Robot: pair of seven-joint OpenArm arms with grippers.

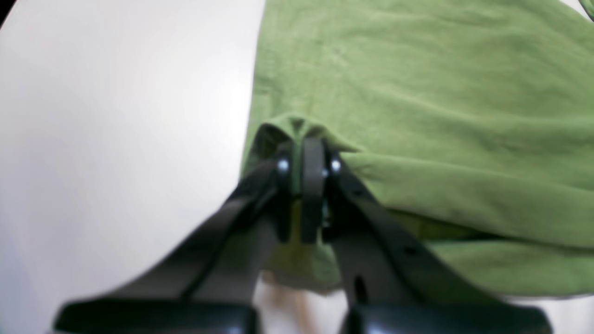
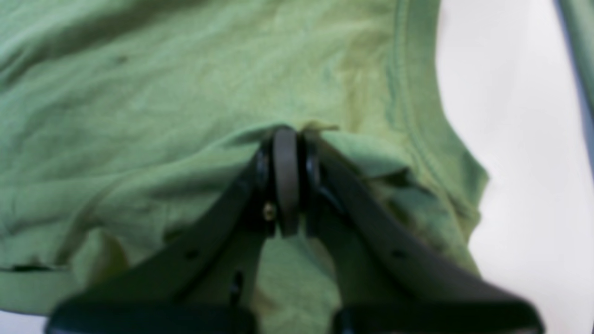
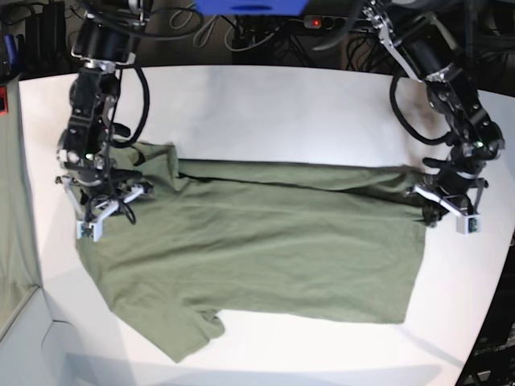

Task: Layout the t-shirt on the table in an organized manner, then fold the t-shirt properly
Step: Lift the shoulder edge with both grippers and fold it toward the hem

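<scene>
The olive-green t-shirt [image 3: 265, 241] lies spread sideways on the white table [image 3: 282, 104], one short sleeve [image 3: 189, 334] pointing toward the front edge. My left gripper [image 1: 306, 139] is shut on a pinched ridge of fabric at the shirt's edge; in the base view the left gripper [image 3: 430, 211] sits at the shirt's right end. My right gripper [image 2: 287, 134] is shut on a fold of the t-shirt [image 2: 185, 93] near a stitched hem band [image 2: 417, 116]; in the base view the right gripper [image 3: 103, 211] is at the shirt's left end.
Cables and dark equipment [image 3: 265, 32] crowd the space behind the table's far edge. A grey-green surface [image 3: 12, 225] runs along the left border of the base view. Bare tabletop [image 1: 116, 139] lies beside the shirt on the left gripper's side.
</scene>
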